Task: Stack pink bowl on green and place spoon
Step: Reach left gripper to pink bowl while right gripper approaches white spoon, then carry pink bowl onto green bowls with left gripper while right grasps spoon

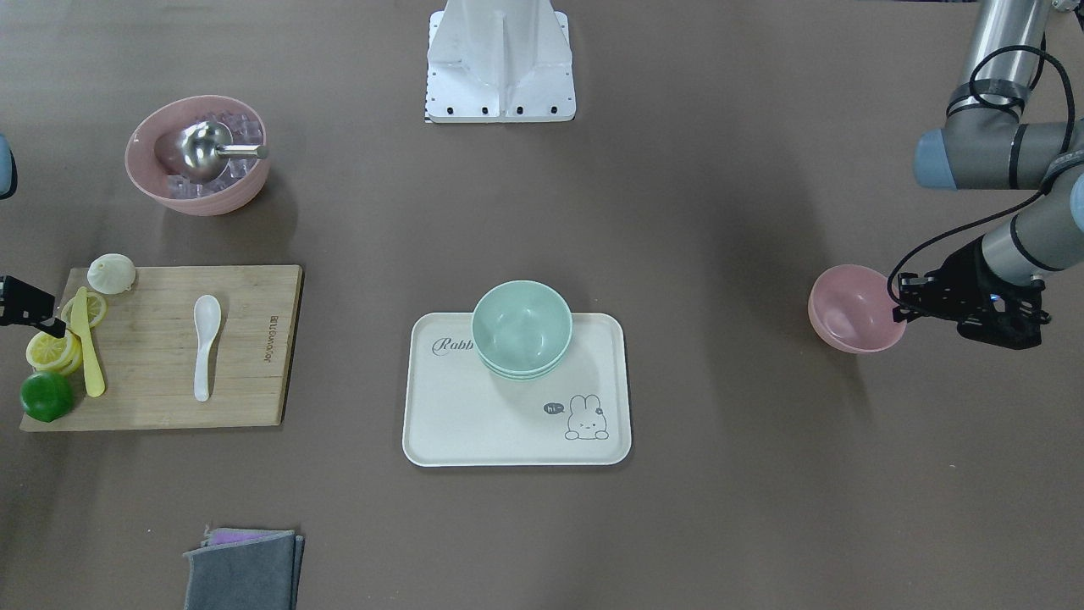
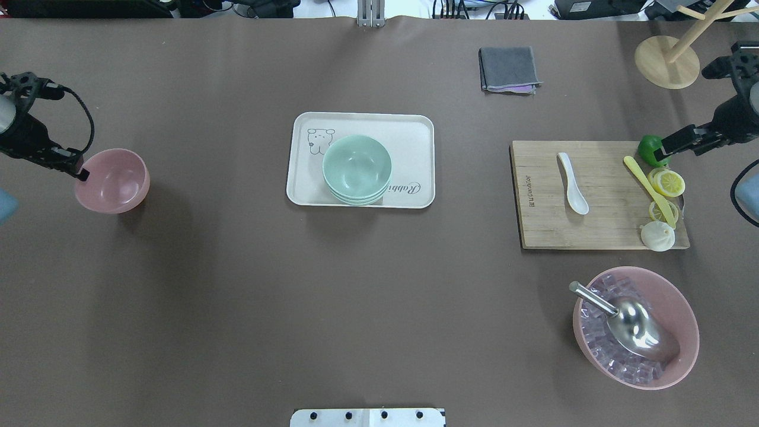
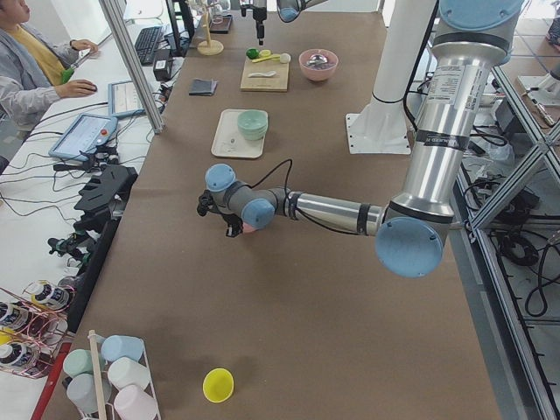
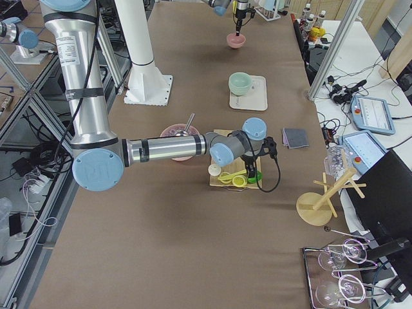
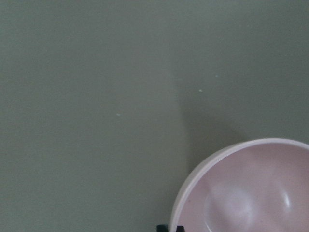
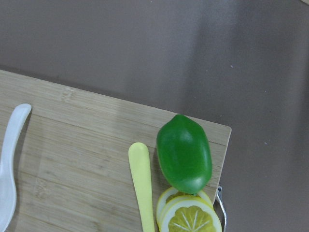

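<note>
Two arms out, my left gripper (image 2: 83,174) pinching the pink bowl (image 2: 115,181) by its rim, right gripper (image 2: 667,145) over the lime (image 6: 184,153), open and empty.

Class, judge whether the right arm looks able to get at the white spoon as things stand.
Probably yes. The right gripper hovers by the lime at the cutting board's end. The white spoon lies alone on bare wood, apart from the yellow knife, with nothing over it.
</note>
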